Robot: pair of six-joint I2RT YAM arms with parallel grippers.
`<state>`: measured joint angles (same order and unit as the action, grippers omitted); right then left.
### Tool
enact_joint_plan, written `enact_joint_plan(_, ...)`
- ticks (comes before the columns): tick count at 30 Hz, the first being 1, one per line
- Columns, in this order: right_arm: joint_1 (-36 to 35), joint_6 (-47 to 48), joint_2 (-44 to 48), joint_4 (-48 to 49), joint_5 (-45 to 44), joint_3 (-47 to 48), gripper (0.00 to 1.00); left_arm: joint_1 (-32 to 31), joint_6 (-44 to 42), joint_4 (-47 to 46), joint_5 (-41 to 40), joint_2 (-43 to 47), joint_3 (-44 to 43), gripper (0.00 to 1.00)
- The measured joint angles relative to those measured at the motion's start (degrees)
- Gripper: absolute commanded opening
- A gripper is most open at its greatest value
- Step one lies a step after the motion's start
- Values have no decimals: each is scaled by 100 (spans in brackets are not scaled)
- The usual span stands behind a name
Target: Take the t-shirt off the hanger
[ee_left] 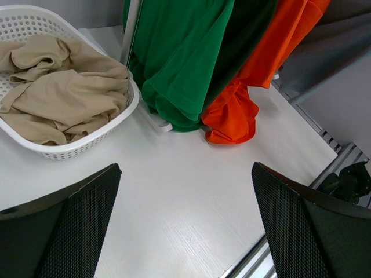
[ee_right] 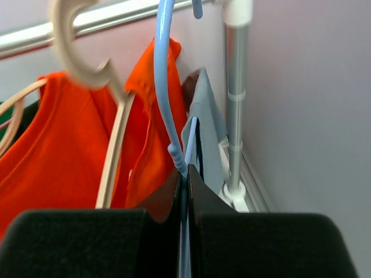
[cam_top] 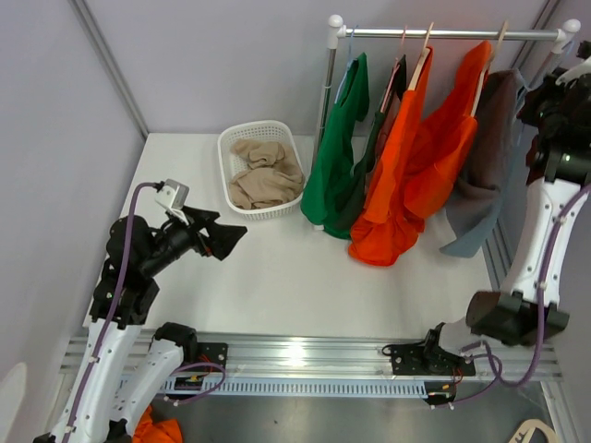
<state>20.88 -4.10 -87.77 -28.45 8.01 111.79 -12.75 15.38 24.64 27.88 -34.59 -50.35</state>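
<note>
The right end effector is pinched shut on the blue hanger at the far right end of the rail. There the grey shirt hangs just beside the orange shirt. The left end effector hovers over the bench, spread wide and empty. The grey shirt looks light and limp, likely to sag and snag; its hem seems the best hold. Post and wall crowd the hanger, but the bench below is open.
</note>
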Motion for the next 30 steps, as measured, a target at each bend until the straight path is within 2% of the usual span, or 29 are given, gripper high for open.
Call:
enact_joint_plan(2, -168, -63, 697, 7, -389, -605, 0, 0, 2, -11, 20, 63, 15, 99)
enact_joint_plan(5, -509, -247, 1447, -149, -1117, -935, 0, 0, 22, -33, 31, 144, 44, 99)
enact_joint_plan(13, -2092, -1126, 2140, -863, -3451, -1014, 0, -186, 103, -146, 225, -168, -37, 100)
enact_joint_plan(21, -3595, -2498, 1869, -2409, -5403, -1084, 0, -2074, -199, 85, -570, -516, -920, 99)
enact_joint_plan(24, -3906, -3075, 1792, -2994, -5694, -1084, 0, -2804, -358, -48, -953, -605, -1045, 99)
enact_joint_plan(26, -4006, -3403, 1790, -3289, -5772, -1084, 0, -3698, -584, -164, -1530, -907, -1150, 100)
enact_joint_plan(30, -4065, -3827, 1764, -3665, -5818, -1051, 0, -4795, -1001, -363, -2509, -1792, -1456, 99)
